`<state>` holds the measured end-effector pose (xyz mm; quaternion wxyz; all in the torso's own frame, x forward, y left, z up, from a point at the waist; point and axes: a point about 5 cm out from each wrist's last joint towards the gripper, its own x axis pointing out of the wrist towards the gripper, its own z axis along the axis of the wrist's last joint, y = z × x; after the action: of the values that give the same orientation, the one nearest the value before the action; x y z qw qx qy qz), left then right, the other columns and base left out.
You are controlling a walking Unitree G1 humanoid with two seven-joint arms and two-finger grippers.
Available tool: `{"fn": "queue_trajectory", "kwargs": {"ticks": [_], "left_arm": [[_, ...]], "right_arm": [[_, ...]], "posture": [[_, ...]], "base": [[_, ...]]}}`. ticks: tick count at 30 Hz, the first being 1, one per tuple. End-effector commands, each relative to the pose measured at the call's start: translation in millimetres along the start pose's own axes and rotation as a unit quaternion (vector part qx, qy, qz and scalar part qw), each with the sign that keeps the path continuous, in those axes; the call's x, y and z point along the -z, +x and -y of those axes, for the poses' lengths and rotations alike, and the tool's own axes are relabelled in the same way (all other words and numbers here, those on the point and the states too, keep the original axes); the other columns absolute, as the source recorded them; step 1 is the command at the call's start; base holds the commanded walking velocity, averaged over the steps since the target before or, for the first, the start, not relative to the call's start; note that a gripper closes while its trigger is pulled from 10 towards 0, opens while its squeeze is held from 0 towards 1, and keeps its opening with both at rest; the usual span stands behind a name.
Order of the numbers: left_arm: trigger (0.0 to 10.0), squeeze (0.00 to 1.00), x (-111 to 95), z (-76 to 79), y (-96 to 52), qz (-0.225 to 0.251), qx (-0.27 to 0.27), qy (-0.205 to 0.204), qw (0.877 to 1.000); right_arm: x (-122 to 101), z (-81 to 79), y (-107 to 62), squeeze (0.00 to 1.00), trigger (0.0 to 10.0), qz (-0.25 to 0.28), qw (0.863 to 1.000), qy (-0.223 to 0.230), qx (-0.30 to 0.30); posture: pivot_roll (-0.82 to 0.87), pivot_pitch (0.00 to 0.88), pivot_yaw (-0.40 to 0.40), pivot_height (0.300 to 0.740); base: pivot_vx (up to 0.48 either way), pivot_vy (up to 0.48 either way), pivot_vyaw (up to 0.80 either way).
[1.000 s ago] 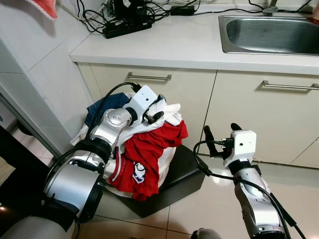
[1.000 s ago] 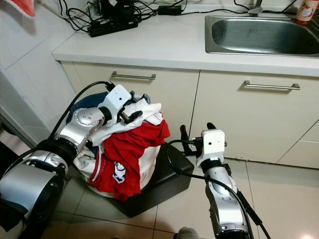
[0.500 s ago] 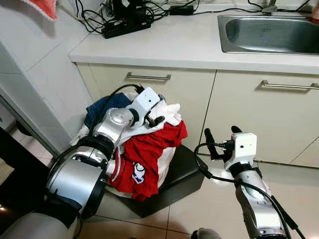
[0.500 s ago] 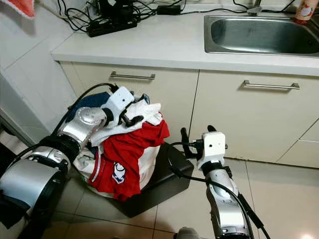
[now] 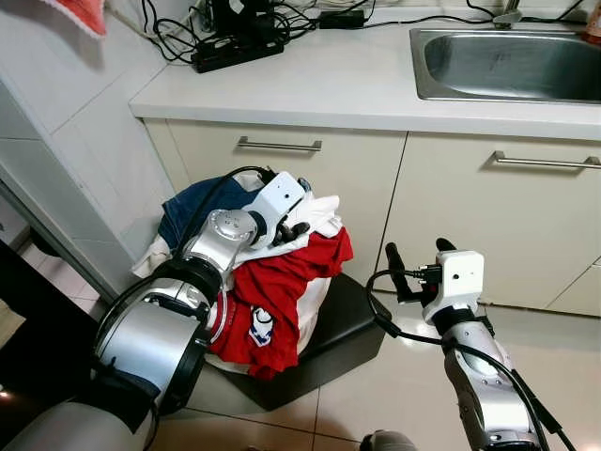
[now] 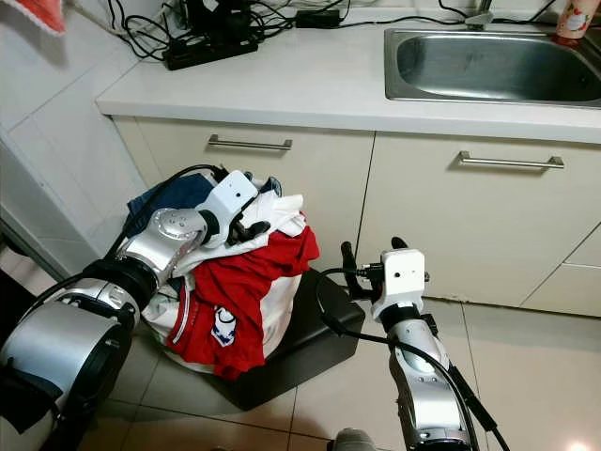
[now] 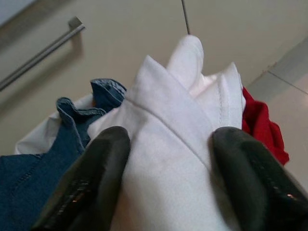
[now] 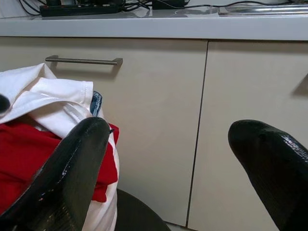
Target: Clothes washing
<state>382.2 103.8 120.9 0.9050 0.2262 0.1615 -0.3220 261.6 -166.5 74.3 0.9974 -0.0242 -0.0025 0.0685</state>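
— so, where is the white garment (image 7: pixel 168 144) lying?

— on top of the laundry pile (image 5: pixel 268 282), on the cabinet side of it. in the left wrist view its folded cloth sits directly between the two black fingers (image 7: pixel 89 185), so the left gripper (image 5: pixel 294 228) has it straddled, and the jaws are spread around the fold, not yet pressed together as far as i can judge.

— and its long direction?

— the fold seems to run along the fingers, away from the wrist toward the cabinet door (image 5: pixel 282 169). closing the jaws should pinch across the fold, i think.

— what is under it?

— a red shirt (image 5: pixel 277 282) hangs down the front of the pile, a blue denim piece (image 5: pixel 202 202) is behind on the wall side. the pile rests on a dark low stool (image 5: pixel 338 324), or a basket; i cannot tell which.

— the other arm?

— the right gripper (image 5: pixel 416 263) hovers well apart from the clothes, beside the stool, with its fingers wide open and empty. the left arm is clearly the nearer one.

— other containers?

— the steel sink (image 5: pixel 507 66) on the counter looks empty.
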Motion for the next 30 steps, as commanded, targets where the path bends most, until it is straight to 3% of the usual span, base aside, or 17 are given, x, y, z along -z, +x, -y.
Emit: {"fn": "queue_trajectory", "kwargs": {"ticks": [1, 6, 20, 26, 30], "left_arm": [[0.0, 0.0, -9, -5.0, -0.9, 0.027, -0.017, -0.007, 0.999], [0.0, 0.0, -13, -5.3, -0.8, 0.042, -0.017, -0.013, 0.999], [0.0, 0.0, 9, 19.4, 4.4, 0.012, 0.033, -0.005, 0.999], [0.0, 0.0, 14, 19.4, 4.8, 0.001, 0.014, -0.007, 1.0], [0.0, 0.0, 8, 19.6, 5.8, 0.02, 0.011, -0.013, 1.0]], "right_arm": [[-6, -0.7, 3.1, 0.0, 10.0, 0.006, 1.0, 0.002, -0.005], [-6, -0.7, 3.2, 0.0, 10.0, 0.005, 1.0, 0.002, -0.006], [-4, -1.0, 4.3, 0.0, 10.0, -0.001, 1.0, 0.002, -0.007], [-4, -1.0, 4.5, 0.0, 10.0, -0.002, 1.0, 0.002, -0.007], [-3, -0.6, 4.0, 0.0, 10.0, -0.005, 1.0, 0.001, -0.007]], "posture": [[-0.29, 0.0, 0.109, 0.74], [-0.29, 0.0, 0.107, 0.74], [-0.28, 0.0, 0.104, 0.74], [-0.29, 0.0, 0.106, 0.74], [-0.29, 0.0, 0.105, 0.74]], "base": [[0.0, 0.0, 0.0], [0.0, 0.0, 0.0], [0.0, 0.0, 0.0], [0.0, 0.0, 0.0], [0.0, 0.0, 0.0]]}}
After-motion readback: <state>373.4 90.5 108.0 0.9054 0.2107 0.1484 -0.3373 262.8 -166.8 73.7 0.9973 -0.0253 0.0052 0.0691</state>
